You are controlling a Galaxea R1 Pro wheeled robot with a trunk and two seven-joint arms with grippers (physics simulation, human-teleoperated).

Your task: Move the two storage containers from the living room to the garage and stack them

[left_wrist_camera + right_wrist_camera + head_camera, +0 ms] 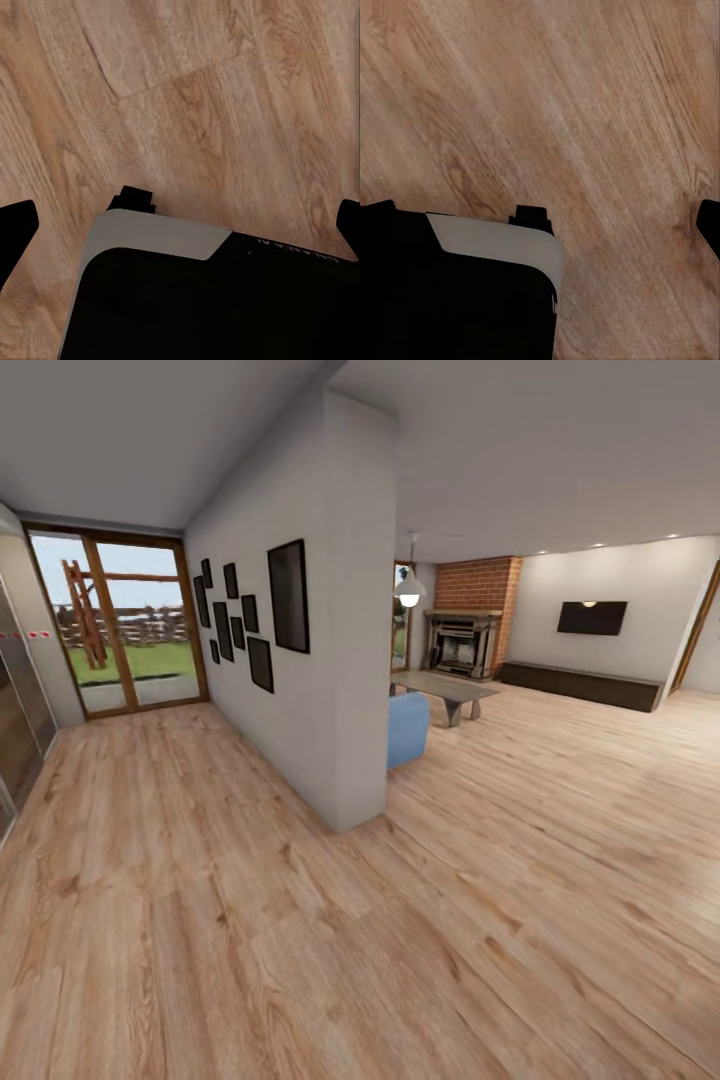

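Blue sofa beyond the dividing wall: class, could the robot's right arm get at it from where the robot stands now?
Probably not. The sofa lies far across the wood floor, partly behind the wall. The right gripper hangs open over floor by the base.

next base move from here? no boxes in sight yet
Probably drive forward and right, past the wall end, into the living room. The brick fireplace, blue sofa corner and long dark cabinet lie that way. Both wrist views show wood floor, nothing held.

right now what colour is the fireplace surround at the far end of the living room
Red-orange brick around the fireplace, clearest in the head view.
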